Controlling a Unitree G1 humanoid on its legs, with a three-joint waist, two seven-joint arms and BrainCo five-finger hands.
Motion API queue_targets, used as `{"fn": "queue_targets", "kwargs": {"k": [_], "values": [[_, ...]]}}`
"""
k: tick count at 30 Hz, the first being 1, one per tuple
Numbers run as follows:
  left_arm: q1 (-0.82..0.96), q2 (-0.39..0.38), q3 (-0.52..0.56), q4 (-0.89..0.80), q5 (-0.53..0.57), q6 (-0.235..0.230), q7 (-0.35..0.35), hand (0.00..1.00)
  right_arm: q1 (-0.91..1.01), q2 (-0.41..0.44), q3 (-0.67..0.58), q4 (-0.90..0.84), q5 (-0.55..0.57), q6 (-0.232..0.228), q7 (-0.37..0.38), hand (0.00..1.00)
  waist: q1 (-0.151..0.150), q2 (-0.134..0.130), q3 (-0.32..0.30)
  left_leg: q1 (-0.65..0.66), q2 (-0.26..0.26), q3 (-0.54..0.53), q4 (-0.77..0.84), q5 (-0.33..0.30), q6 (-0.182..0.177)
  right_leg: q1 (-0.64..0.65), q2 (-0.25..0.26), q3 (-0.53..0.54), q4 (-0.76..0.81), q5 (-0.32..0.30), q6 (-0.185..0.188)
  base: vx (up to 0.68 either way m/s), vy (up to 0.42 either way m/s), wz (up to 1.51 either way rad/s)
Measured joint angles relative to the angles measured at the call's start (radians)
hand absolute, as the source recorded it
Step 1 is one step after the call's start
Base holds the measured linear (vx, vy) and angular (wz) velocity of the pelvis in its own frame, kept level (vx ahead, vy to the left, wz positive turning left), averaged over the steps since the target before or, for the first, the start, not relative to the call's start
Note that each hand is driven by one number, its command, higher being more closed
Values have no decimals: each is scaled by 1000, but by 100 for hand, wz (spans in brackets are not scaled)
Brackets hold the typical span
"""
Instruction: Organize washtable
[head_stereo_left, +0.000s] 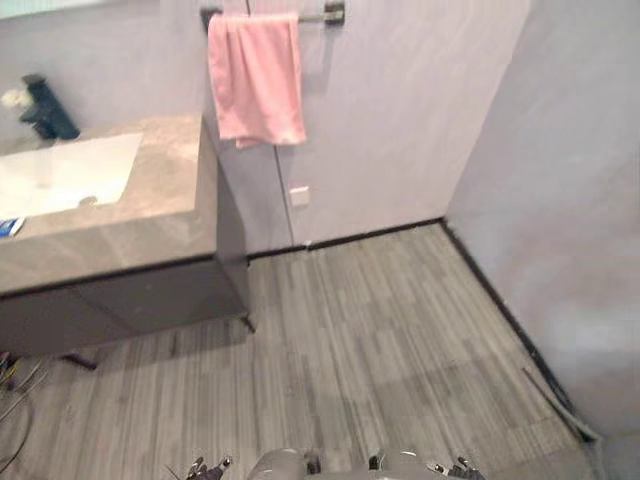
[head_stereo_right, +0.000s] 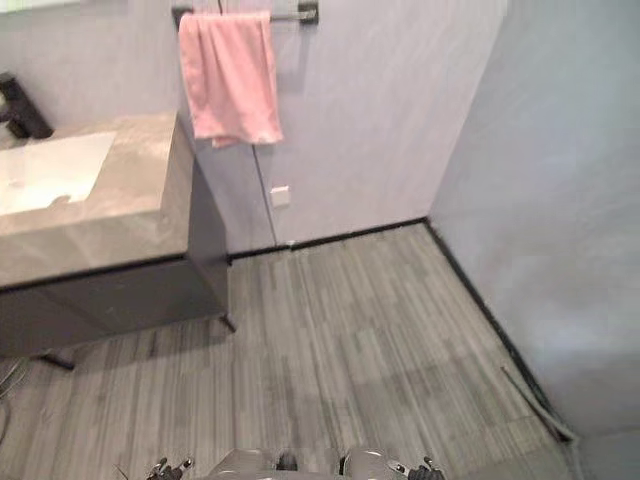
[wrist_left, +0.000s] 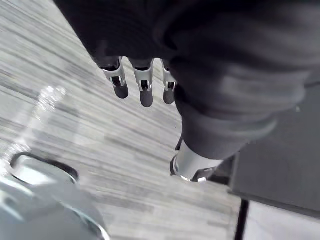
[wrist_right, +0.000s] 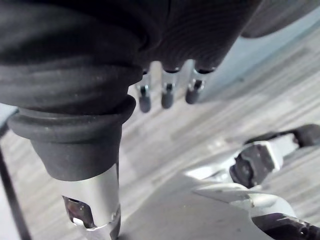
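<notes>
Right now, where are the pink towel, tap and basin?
pink towel (head_stereo_left: 255, 80), left eye view, middle of hanging cloth
tap (head_stereo_left: 44, 108), left eye view, its dark body
basin (head_stereo_left: 62, 175), left eye view, white bare bottom

At my ten o'clock stands the desk (head_stereo_right: 135, 205), a white sink (head_stereo_right: 50, 170) set into its grey stone top and a dark faucet (head_stereo_right: 20, 108) behind the sink. At eleven o'clock a pink towel (head_stereo_right: 228, 80) hangs over a rail (head_stereo_right: 290, 15) on the wall, a small white wall plate (head_stereo_right: 280, 196) below it. Grey striped floor (head_stereo_right: 350, 340) spreads ahead of me from twelve to three o'clock, edged by dark skirting (head_stereo_right: 345, 236).
</notes>
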Motion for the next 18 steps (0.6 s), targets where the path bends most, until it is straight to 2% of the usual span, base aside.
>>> {"fn": "queue_targets", "kwargs": {"k": [1, 3, 4, 5, 6, 7, 8, 9, 10, 11, 12, 13, 15, 16, 17, 18], "values": [[-23, -12, -2, -19, 1, -1, -1, 0, -1, 0, 16, -23, 0, -4, -3, 0, -2, 2, 0, 49, 18, -9, -27, -22, -15, -42, -2, -46, -39, -5, -6, 390, 5, -10], [-51, -26, -13, -35, 1, -1, -1, 0, 2, 8, 41, -46, 20, -14, -5, 0, -27, 2, 0, 98, 43, -30, -51, -54, -34, -92, -3, -100, -202, -7, -2, 436, -44, 14], [-78, -33, -33, -34, 1, -3, 0, 0, 2, 6, 52, -63, 30, -14, -10, 0, -37, 3, 1, 129, 52, -41, -66, -72, -45, -114, -1, -103, -381, -2, -1, 531, -111, 35], [-91, -48, -34, -34, 1, -4, 1, 0, -3, -3, 64, -68, 36, -12, -23, 0, -50, 8, 1, 158, 60, -45, -84, -87, -60, -116, 1, -90, -597, 29, -6, 562, -127, 32], [-93, -47, -33, -33, 1, -4, 4, 0, -4, -7, 75, -70, 38, -12, -26, 0, -53, 9, 1, 172, 61, -47, -98, -93, -70, -109, 2, -78, -701, 62, -11, 570, -168, 33], [-91, -60, -28, -34, 0, -5, 7, 0, -4, -12, 109, -71, 50, -12, -34, 0, -55, 15, -1, 228, 69, -59, -133, -105, -91, -95, 14, -63, -806, 162, -24, 657, -204, 41], [-83, -66, -31, -33, -2, -6, 17, 0, -5, -32, 147, -79, 61, -11, -43, 0, -56, 28, 0, 267, 92, -89, -124, -105, -102, -83, 25, -66, -744, 211, -49, 678, -221, 42], [-83, -70, -31, -35, -4, -8, 23, 0, -5, -48, 176, -100, 63, -11, -44, 0, -50, 32, -4, 257, 112, -103, -82, -104, -103, -83, 33, -83, -706, 183, -57, 690, -252, 42], [-84, -78, -29, -46, -20, -17, 29, 0, -12, -61, 221, -164, 65, -14, -47, 0, -50, 50, 1, 194, 145, -138, 75, -86, -121, -73, 47, -104, -667, 122, -78, 635, -287, 26], [-86, -83, -28, -56, -34, -19, 32, 0, -14, -60, 241, -200, 65, -18, -51, 0, -52, 60, 6, 144, 156, -150, 186, -63, -124, -63, 55, -119, -657, 99, -93, 613, -298, 30], [-92, -86, -30, -70, -50, -20, 42, 0, -31, -50, 285, -256, 65, -28, -56, 0, -49, 75, 20, 34, 190, -182, 427, 44, -103, -23, 69, -143, -658, 60, -123, 688, -343, 21], [-88, -85, -33, -96, -70, -20, 45, 0, -50, -39, 336, -289, 65, -38, -65, 0, -39, 80, 33, -52, 244, -181, 618, 87, -103, 42, 94, -157, -683, 42, -144, 546, -259, 17], [-85, -82, -63, -148, -81, -24, 49, 0, -65, -18, 371, -333, 65, -41, -72, 0, -19, 78, 46, -110, 288, -136, 739, 86, -102, 158, 103, -168, -734, 30, -162, 494, -230, 18], [-75, -74, -120, -189, -83, -29, 49, 0, -64, -5, 385, -375, 65, -46, -77, 0, -4, 48, 52, -163, 280, -110, 742, 86, -102, 233, 85, -191, -792, 28, -166, 473, -239, 41], [-74, -68, -187, -227, -90, -40, 47, 0, -67, -5, 387, -409, 65, -56, -81, 0, 4, 30, 43, -216, 259, -69, 690, 86, -102, 281, 60, -209, -851, 13, -162, 370, -194, 44], [-71, -68, -207, -247, -90, -45, 47, 0, -70, -12, 386, -425, 65, -61, -86, 0, 5, 24, 40, -245, 247, -52, 653, 86, -102, 300, 47, -224, -875, -2, -153, 358, -103, 59]]}}
